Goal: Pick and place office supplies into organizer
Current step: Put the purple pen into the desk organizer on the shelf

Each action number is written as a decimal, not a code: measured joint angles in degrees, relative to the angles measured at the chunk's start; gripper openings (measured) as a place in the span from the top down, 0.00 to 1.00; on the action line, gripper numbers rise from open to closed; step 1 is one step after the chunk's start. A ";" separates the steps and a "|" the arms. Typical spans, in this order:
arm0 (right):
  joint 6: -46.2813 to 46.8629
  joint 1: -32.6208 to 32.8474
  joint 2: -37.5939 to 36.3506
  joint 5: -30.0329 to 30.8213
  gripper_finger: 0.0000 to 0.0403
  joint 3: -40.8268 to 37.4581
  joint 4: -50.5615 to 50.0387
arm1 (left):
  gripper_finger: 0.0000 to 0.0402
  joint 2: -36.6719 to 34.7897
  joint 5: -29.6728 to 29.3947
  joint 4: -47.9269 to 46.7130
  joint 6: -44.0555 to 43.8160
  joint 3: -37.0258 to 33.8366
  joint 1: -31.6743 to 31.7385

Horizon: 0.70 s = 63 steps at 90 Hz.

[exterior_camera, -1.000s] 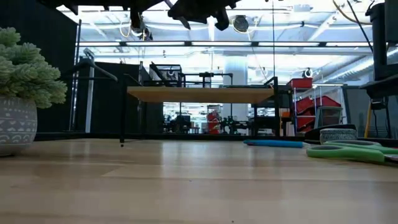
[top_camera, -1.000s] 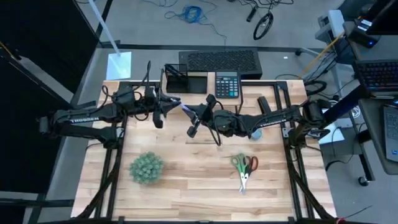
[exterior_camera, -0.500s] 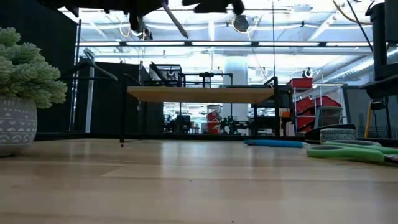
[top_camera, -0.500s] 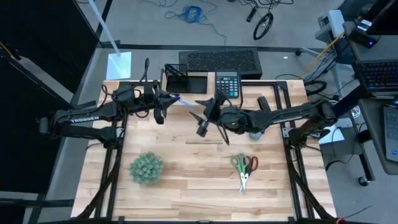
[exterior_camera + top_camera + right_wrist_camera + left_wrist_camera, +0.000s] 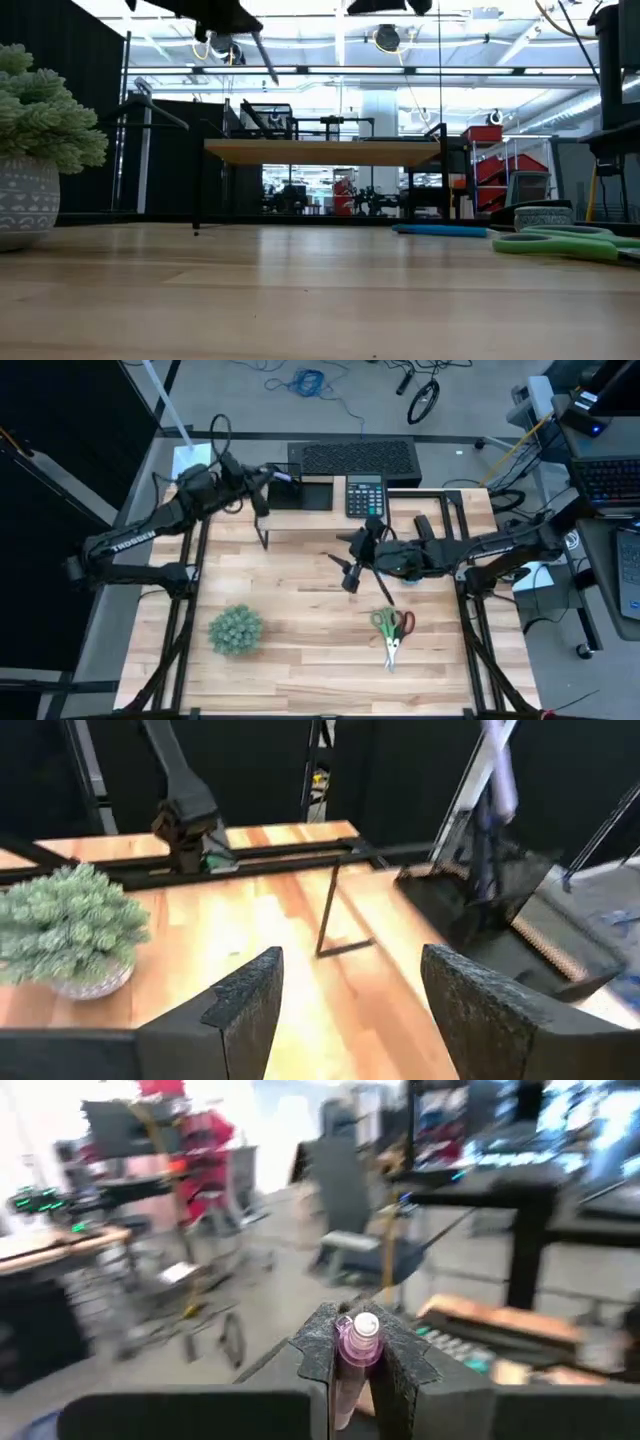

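Carrying a pen (image 5: 358,1342) pinched in our left gripper (image 5: 358,1365) above the organizer (image 5: 300,488) at the table's far edge | right gripper (image 5: 350,990) gaped empty mid-table near the scissors (image 5: 392,628) | we judged: centre over pen cup, lower upright, then release.
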 joint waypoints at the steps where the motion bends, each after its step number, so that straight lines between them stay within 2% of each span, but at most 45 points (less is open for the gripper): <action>1: 0.41 -0.01 0.00 0.03 0.45 -0.62 0.39 | 0.95 0.35 0.00 -0.28 0.02 0.32 0.29; 15: 9.52 0.53 0.07 -0.03 0.45 -10.33 7.82 | 0.95 4.66 0.48 -2.44 1.33 2.34 3.27; 37: 21.36 5.67 0.11 -0.22 0.46 -23.90 25.51 | 0.95 9.96 1.27 -2.38 1.39 2.56 4.92; 63: 24.36 7.65 0.71 0.63 0.46 -26.02 28.20 | 0.94 13.61 1.89 -4.43 1.48 2.56 5.24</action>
